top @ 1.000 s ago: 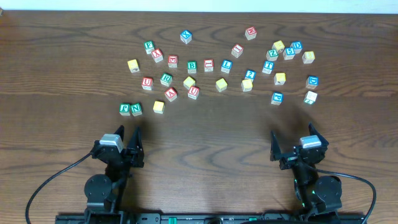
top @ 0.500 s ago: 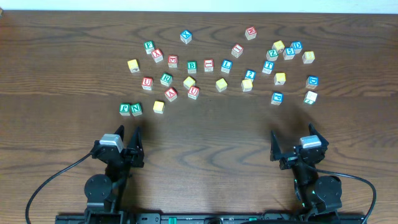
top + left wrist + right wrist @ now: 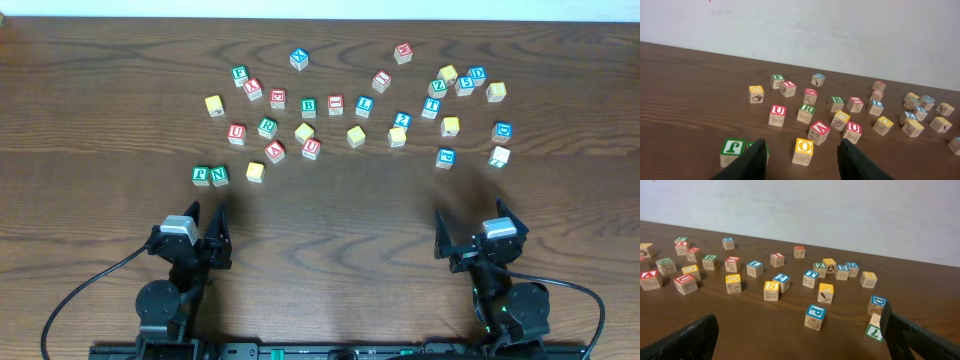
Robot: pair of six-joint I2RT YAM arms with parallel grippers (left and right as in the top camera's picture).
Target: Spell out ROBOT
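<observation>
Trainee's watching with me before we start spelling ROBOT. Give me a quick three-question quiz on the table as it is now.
1. True or false: the left gripper is holding a cube.
2. In the left wrist view, which cube lies nearest, between that gripper's fingers? A) yellow O cube B) red U cube C) red A cube
3. Fill in: the green J cube stands right beside the green ___ cube.
Key: 1 false; 2 A; 3 N, the green N cube.

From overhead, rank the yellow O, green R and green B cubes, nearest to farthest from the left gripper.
1. Yellow O, just ahead of the left gripper.
2. Green R, behind it.
3. Green B, farther back, to the right.
</observation>
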